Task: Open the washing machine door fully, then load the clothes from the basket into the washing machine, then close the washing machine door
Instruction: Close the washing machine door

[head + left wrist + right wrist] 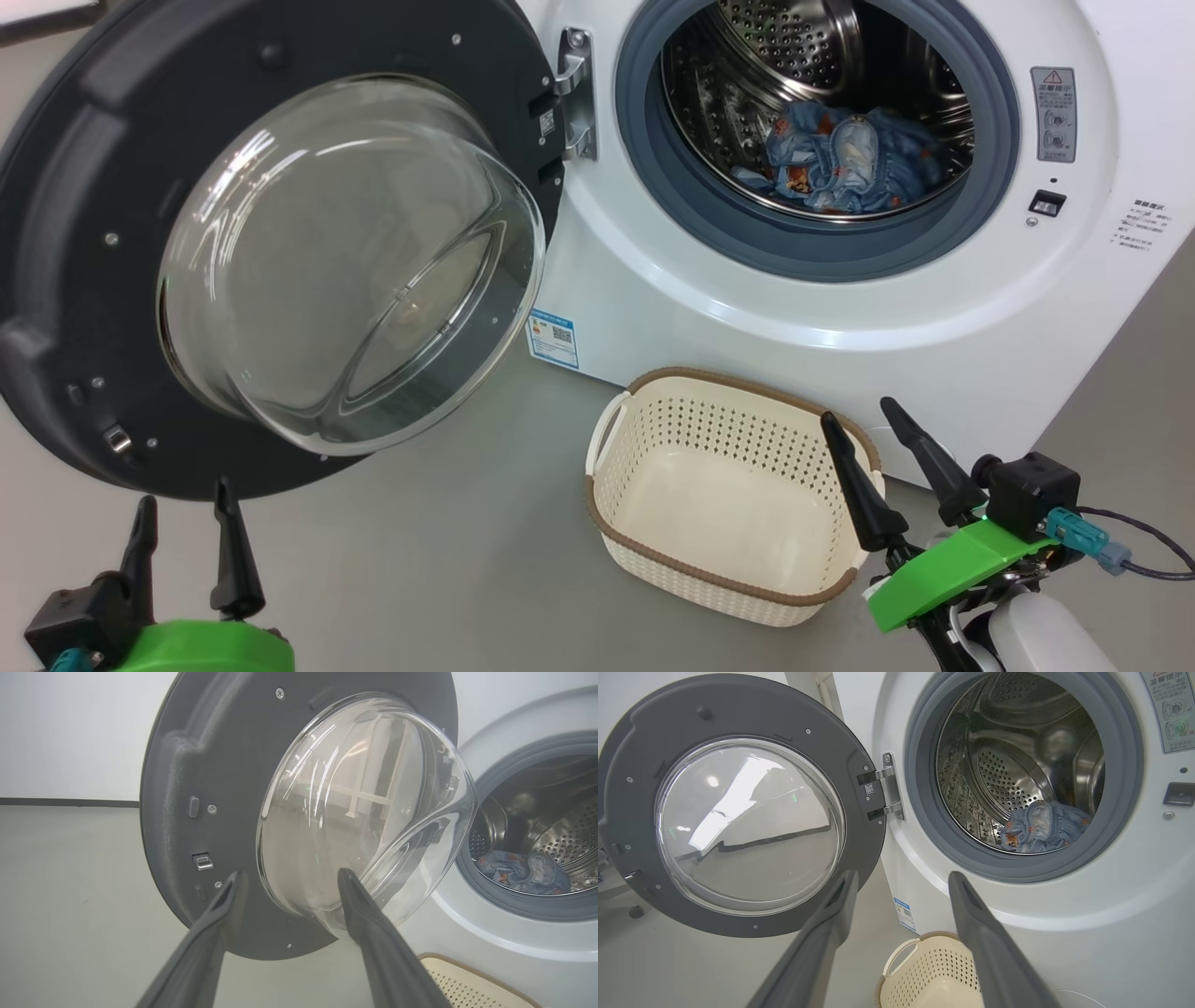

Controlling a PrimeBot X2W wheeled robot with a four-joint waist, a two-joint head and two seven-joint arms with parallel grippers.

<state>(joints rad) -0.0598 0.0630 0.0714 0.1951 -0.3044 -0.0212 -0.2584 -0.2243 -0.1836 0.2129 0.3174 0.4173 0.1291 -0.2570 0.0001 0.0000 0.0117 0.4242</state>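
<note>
- Round dark-grey, glass-windowed washing machine door (75, 187) stands wide open just beyond the spread, empty left gripper (184, 495).
- Cream perforated plastic basket (709, 375) sits beside the spread, empty right gripper (857, 411); blue orange-printed clothes (840, 159) lie beyond, in the steel drum (794, 47).

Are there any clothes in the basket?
No, the basket shows a bare cream bottom, and the clothes lie inside the washing machine drum.

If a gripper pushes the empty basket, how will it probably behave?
The basket is empty, perforated plastic, so probably light and apt to slide on the smooth floor. Its wide base suggests it would hardly tip.
</note>
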